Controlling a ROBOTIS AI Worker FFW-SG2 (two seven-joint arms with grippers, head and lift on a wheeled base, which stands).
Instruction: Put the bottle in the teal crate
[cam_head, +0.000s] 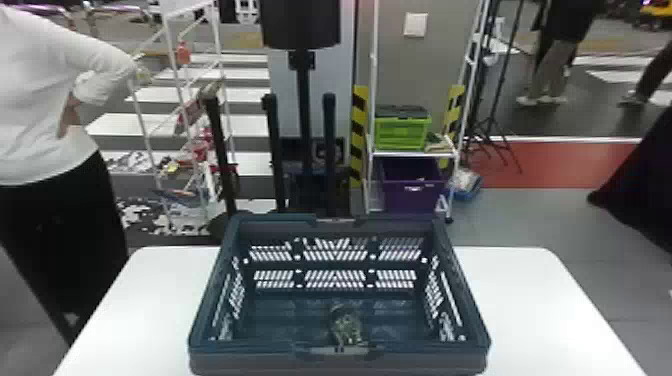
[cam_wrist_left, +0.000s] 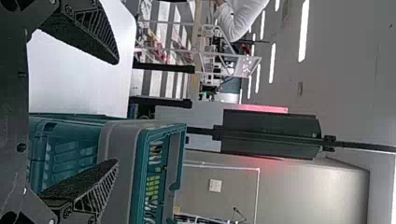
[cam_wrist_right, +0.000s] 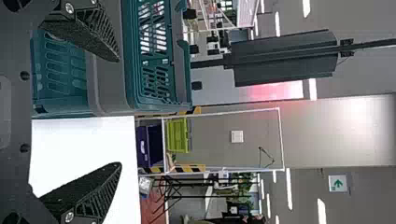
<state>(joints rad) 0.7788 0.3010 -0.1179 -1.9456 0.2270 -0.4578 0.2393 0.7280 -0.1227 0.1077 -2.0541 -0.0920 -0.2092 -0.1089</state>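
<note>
Inside the teal crate (cam_head: 250, 363), close to its near wall and a little right of the middle, we saw the bottle (cam_head: 346, 327) lying on the floor. It looked see-through, with murky greenish and pale glints mottling its body, and was small against the crate around it. The crate stood open-topped on the white desk (cam_head: 530, 300), its dark rim unbroken and its sides cut with rows of slots. Behind, on a white rack (cam_head: 412, 154), we noted a lime green box (cam_head: 402, 134) with a dark lid and, below it, a purple bin (cam_head: 411, 192). The bottle's long axis ran roughly from the crate's near wall toward the far one, slanting slightly; we could not tell which end bore the neck. We found the left gripper (cam_wrist_left: 116, 112) spread wide and empty, and the right gripper (cam_wrist_right: 118, 112) just as widely parted, likewise holding nothing.
</note>
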